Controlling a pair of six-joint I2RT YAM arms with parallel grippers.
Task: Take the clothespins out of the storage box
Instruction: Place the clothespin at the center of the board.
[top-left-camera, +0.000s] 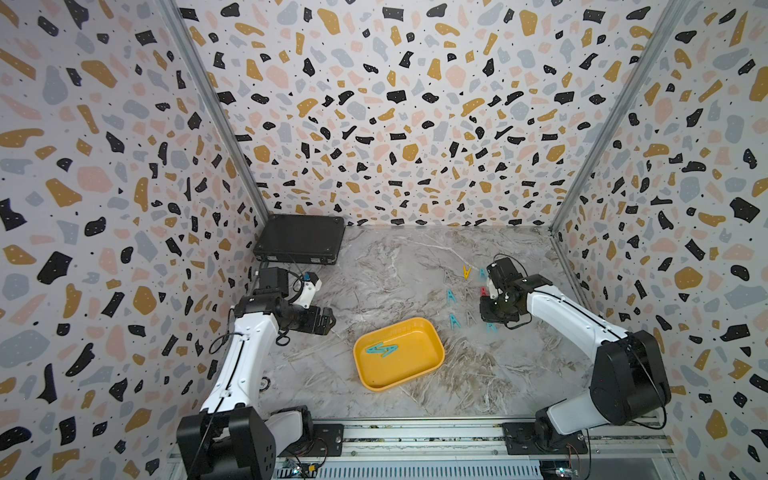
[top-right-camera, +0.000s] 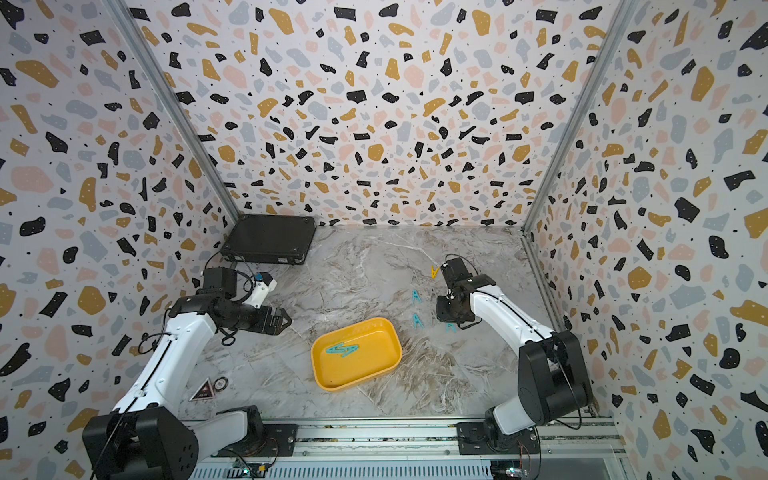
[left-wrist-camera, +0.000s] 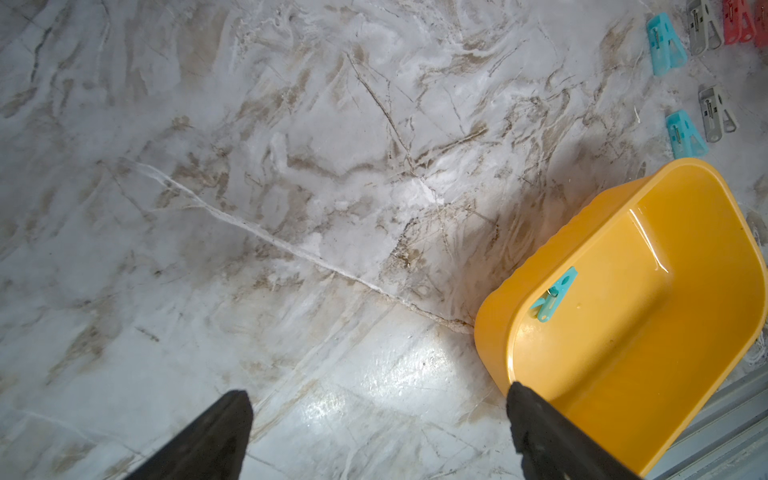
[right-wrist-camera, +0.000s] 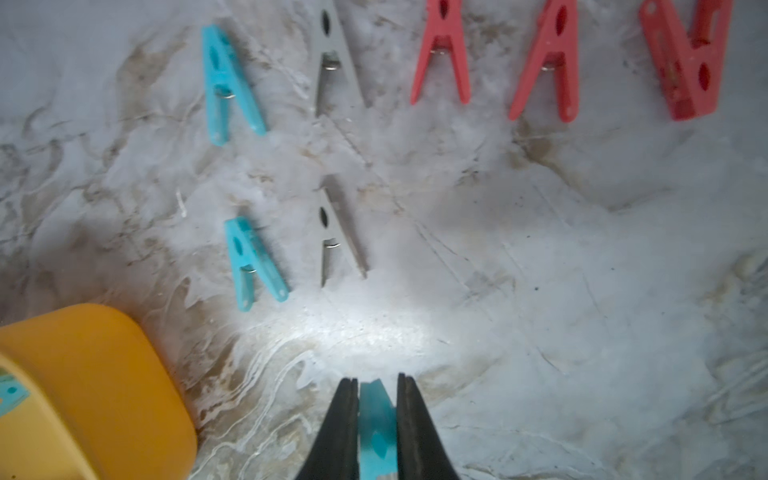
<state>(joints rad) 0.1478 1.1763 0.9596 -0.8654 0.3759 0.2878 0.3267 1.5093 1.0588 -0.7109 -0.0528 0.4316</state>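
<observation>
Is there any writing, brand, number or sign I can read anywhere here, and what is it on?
Nothing here is legible.
Triangular sticker on the table: looks like a warning sign, print too small and blurred to read.
Round sticker beside it: unreadable too.
Clothespins, storage box, black case: no lettering visible.

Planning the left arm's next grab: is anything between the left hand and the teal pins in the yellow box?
Nothing visible blocks it. The open left hand hovers near the box over bare table. The teal pins lie uncovered on its floor, and only its low wall lies between.
</observation>
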